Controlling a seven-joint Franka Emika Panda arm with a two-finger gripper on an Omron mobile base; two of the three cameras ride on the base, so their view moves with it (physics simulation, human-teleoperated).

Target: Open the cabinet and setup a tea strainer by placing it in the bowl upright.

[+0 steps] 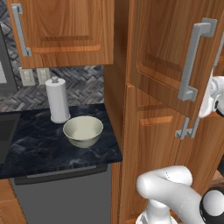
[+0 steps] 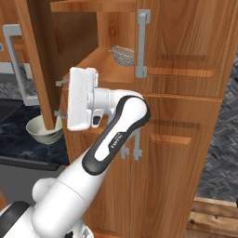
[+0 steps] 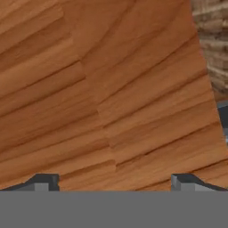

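Arm (image 2: 93,172): glossy white rounded links, black band along forearm with small white lettering. Flat white rectangular hand block at 10 o'clock. Claw (image 3: 114,182) tips dark grey.

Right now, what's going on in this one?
The cabinet door is swung open, and the tea strainer still sits on the shelf inside. The gripper is open and empty, close to a wood panel, holding nothing. The bowl waits on the dark counter beside the paper-towel roll, nothing in it yet. But the door isn't done; pushing it further open comes next.
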